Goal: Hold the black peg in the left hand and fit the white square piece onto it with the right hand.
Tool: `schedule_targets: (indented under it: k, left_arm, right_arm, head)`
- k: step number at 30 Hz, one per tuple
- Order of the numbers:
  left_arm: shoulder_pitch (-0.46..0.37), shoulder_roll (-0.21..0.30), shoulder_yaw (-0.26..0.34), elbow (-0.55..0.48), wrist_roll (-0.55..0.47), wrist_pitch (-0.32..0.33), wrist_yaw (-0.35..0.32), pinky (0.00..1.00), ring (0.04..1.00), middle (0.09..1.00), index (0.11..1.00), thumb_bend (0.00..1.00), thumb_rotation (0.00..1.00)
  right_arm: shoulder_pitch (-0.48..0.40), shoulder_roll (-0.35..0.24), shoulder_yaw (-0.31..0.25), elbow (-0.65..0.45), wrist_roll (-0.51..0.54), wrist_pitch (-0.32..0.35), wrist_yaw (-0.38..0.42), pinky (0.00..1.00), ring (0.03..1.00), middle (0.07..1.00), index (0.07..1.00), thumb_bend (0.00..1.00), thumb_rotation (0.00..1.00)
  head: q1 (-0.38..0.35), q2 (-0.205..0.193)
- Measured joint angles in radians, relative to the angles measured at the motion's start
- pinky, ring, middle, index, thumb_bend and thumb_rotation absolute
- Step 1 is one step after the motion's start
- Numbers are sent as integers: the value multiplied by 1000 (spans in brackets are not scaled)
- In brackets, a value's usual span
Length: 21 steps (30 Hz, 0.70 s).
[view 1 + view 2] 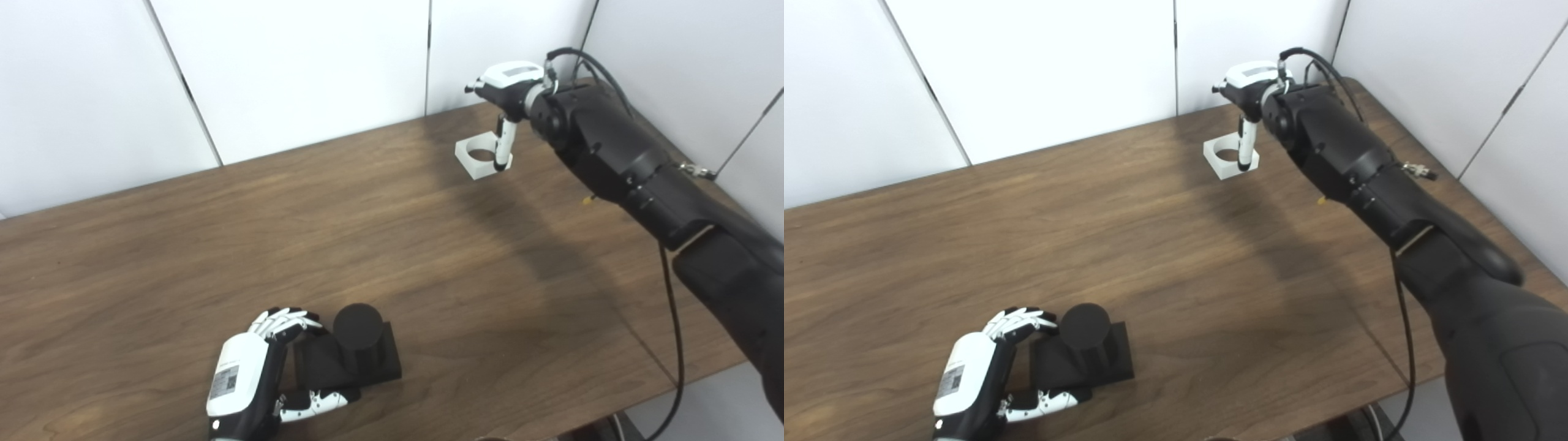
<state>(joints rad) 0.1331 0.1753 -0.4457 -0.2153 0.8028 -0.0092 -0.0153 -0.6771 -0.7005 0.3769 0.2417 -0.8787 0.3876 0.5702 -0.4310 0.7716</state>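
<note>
Black peg (358, 327) stands upright on its square black base, near edge of the wooden table (367, 233). Left eye view: left hand (257, 373) beside the base, fingers curled around its left side, thumb along the front. Right eye view: white square piece (1230, 158) far across the table from the peg; right hand (1251, 92) above it, one finger pointing down in front of its right side, grip unclear.

Bright, even overhead light; soft broad shadow on the counter (502, 208) below the right arm (618, 159). Sharp focus throughout, mild glare on white wall panels (294, 67).
</note>
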Motion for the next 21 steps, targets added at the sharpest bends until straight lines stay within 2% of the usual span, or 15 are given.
schedule_targets:
  k: [11,21]
  left_arm:
    - [4,1,-2,-5,17,3,-4,889,826,752,486,518,44]
    - [22,0,-1,-34,17,18,-29,896,824,749,486,518,43]
  right_arm:
    - [2,39,1,8,5,-1,-3,1000,1000,1000,968,964,165]
    - [5,40,19,36,2,-7,-3,1000,1000,1000,965,940,158]
  head:
    - [20,12]
    - [24,28]
